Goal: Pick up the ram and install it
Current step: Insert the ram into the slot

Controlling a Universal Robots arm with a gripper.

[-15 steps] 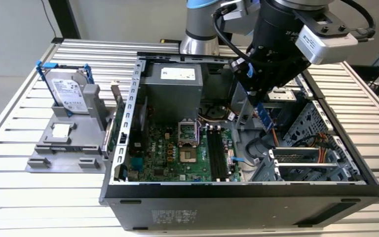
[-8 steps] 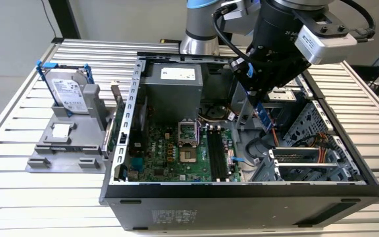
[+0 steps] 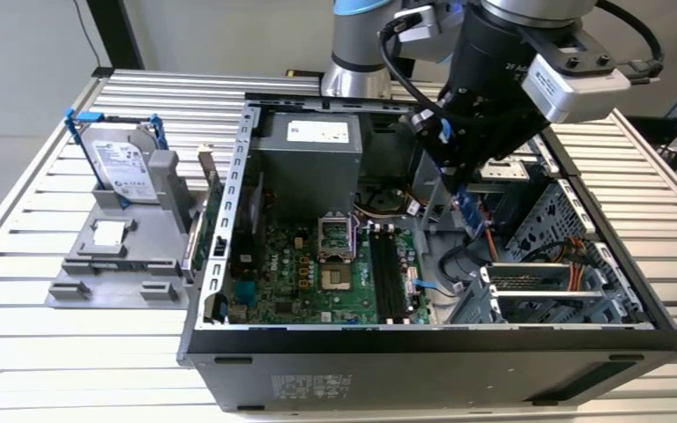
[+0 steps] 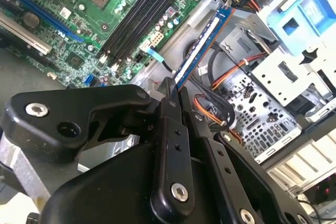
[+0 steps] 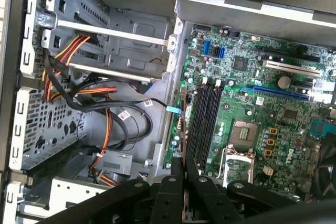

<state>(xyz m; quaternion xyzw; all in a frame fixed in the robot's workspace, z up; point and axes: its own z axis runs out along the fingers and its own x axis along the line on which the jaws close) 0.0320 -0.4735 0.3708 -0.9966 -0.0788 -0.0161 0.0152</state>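
Observation:
The ram (image 4: 202,43) is a thin blue-edged board with a white label, and my gripper (image 4: 176,94) is shut on one end of it. In the exterior view the ram (image 3: 467,214) hangs from the gripper (image 3: 457,187) inside the open computer case, above the metal floor towards that view's right of the motherboard (image 3: 303,273). The first wrist view shows the ram (image 5: 184,129) edge-on between the fingers (image 5: 177,174). It runs parallel to the long black memory slots (image 5: 205,119), beside them and off the board's edge. Those slots (image 3: 388,273) hold nothing.
The case wall (image 3: 433,348) surrounds the work area. Orange and black cables (image 5: 100,103) and a drive cage (image 3: 550,282) lie below and beside the gripper. A power supply (image 3: 315,159) stands at the back. A hard drive in a blue frame (image 3: 121,167) sits on a grey fixture (image 3: 109,264) outside.

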